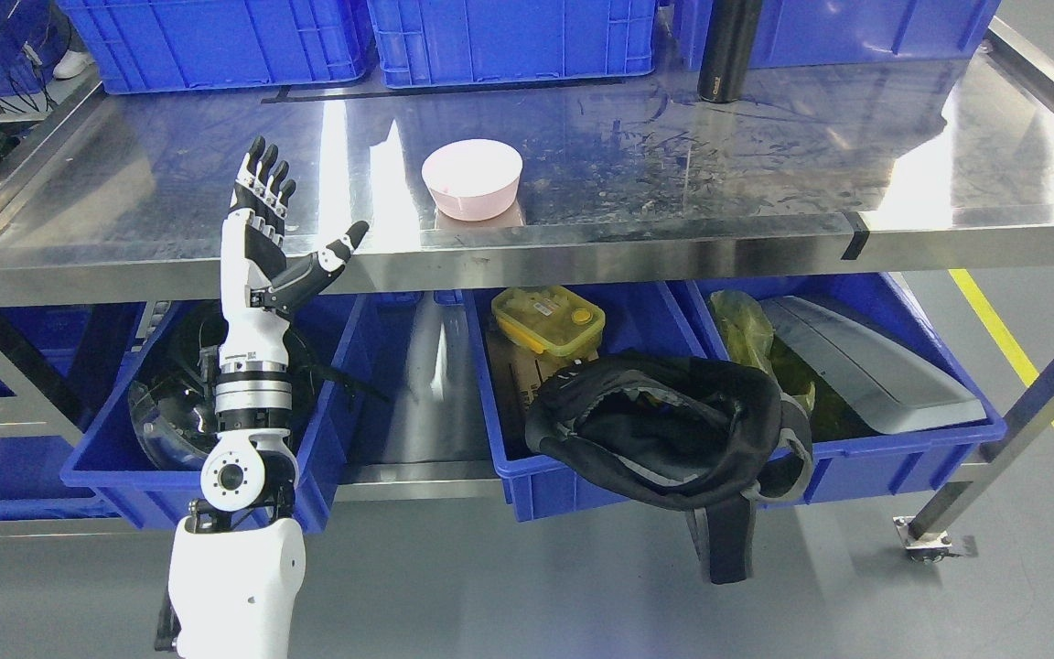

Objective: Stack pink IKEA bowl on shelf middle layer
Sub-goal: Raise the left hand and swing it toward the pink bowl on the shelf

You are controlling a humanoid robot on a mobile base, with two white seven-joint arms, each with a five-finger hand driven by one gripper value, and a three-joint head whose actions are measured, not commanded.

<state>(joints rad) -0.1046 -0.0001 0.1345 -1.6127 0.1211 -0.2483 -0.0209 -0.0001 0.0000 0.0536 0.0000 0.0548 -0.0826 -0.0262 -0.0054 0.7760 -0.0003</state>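
A pink bowl [472, 178] stands upright on the steel shelf [637, 174], near its front edge and a little left of the middle. It looks like a stack of nested bowls, though I cannot tell for sure. My left hand [294, 224] is raised in front of the shelf edge, left of the bowl and apart from it. Its fingers [264, 178] point up and the thumb sticks out to the right, so the hand is open and holds nothing. The right arm does not show.
Blue crates [509, 37] line the back of the shelf, with a dark bottle [726, 50] at the back right. Below the shelf sit blue bins [582, 458] holding a yellow lunch box [550, 320], a black bag [673, 430], a grey panel [865, 361] and a dark round object [175, 394].
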